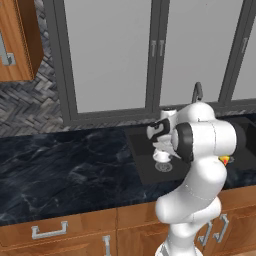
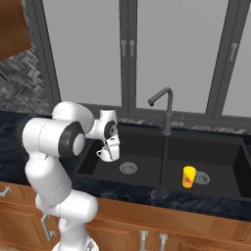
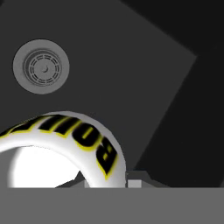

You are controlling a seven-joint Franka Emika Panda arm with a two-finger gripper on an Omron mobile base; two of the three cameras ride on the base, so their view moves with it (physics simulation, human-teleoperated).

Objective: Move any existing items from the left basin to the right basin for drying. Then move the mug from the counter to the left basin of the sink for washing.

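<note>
Gripper [image 2: 111,147] closed on glossy white rounded mug [image 2: 108,153], above black left basin [image 2: 142,147]; risked dropping, tipping onto round silver drain [image 3: 40,66] below.

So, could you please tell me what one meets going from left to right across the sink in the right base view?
Mug in the gripper → left basin drain → faucet → yellow cup → right basin drain.

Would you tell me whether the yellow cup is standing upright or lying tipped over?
Upright. The yellow cup stands on its base on the right basin floor, beside the drain.
</note>
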